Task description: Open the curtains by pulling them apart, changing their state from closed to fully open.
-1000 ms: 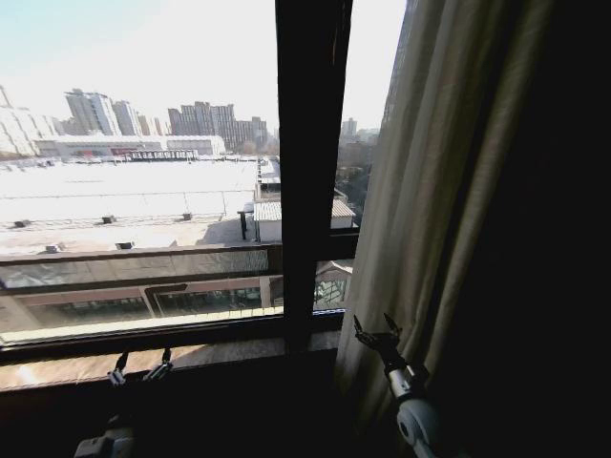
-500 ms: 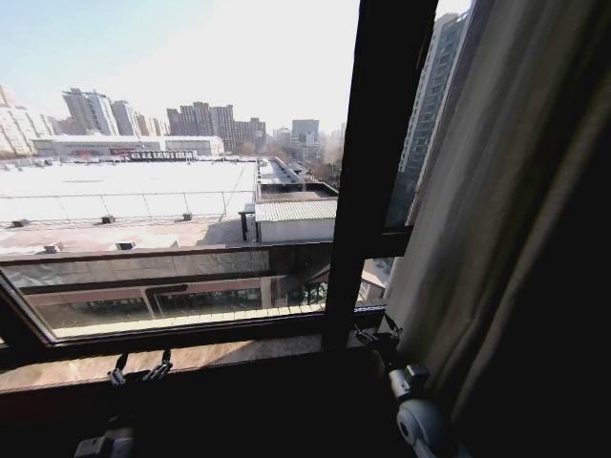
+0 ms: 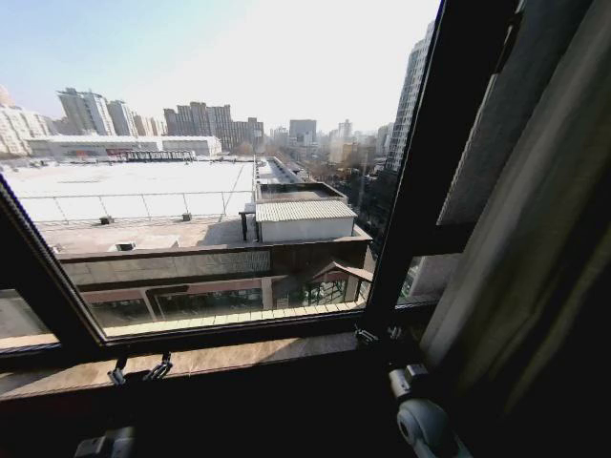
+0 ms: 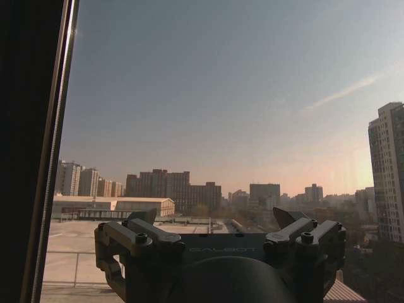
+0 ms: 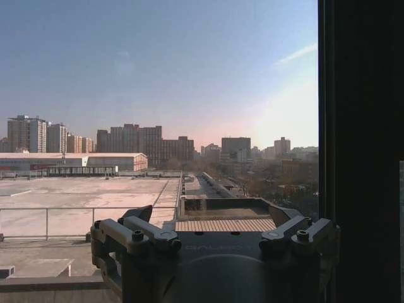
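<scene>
Curtains: one panel (image 3: 535, 248) in head view, gathered at the far right, past the dark vertical frame bar (image 3: 430, 162). Pleats bunched close, panel hanging top to bottom, long axis near vertical, leaning a little in this view. Its inner edge sits just right of the bar. A second panel cannot be made out on the left side; only a dark slanted frame bar (image 3: 48, 277) there.

Glass between the two bars is bare: rooftops, distant towers and sky all plain to see. Judged from that, the opening is largely done on the right. Whether the left panel is pushed fully clear cannot be told, so full completion stays unconfirmed.

Left pincer (image 3: 139, 370) low at the window sill (image 3: 239, 358), fingers apart, gripping nothing; left wrist view shows the left pincer (image 4: 218, 222) with both finger tips spread and distant buildings between them.

Right pincer (image 3: 378, 335) near the foot of the vertical bar, just left of the gathered panel, not touching fabric as far as seen. Right wrist view: right pincer (image 5: 211, 218) fingers spread, nothing between them, dark frame edge to one side
</scene>
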Tool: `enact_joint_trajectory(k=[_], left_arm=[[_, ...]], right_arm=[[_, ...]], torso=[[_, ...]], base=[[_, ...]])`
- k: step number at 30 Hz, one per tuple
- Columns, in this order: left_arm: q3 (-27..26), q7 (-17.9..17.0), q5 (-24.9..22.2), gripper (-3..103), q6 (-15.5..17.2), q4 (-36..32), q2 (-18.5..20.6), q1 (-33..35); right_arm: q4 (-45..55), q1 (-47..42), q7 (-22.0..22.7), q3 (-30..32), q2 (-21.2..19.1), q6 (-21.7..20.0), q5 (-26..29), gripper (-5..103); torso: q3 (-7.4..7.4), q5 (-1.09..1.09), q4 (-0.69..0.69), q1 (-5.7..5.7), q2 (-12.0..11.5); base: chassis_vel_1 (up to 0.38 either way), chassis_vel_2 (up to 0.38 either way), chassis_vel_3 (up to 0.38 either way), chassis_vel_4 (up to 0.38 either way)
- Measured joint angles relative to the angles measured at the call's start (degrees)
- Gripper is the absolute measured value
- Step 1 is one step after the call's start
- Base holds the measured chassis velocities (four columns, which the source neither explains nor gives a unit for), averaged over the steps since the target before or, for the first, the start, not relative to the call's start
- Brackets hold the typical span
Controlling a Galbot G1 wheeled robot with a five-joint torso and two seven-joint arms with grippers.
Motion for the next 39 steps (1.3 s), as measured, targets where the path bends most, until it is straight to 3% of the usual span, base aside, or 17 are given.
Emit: enact_joint_trajectory(k=[39], left_arm=[[0.0, 0.0, 0.0, 100, 0.0, 0.0, 0.0, 0.0]], right_arm=[[0.0, 0.0, 0.0, 0.0, 0.0, -0.01, 0.0, 100]], torso=[[0.01, 0.01, 0.0, 0.01, 0.0]], base=[[0.375, 0.327, -0.379, -0.326]])
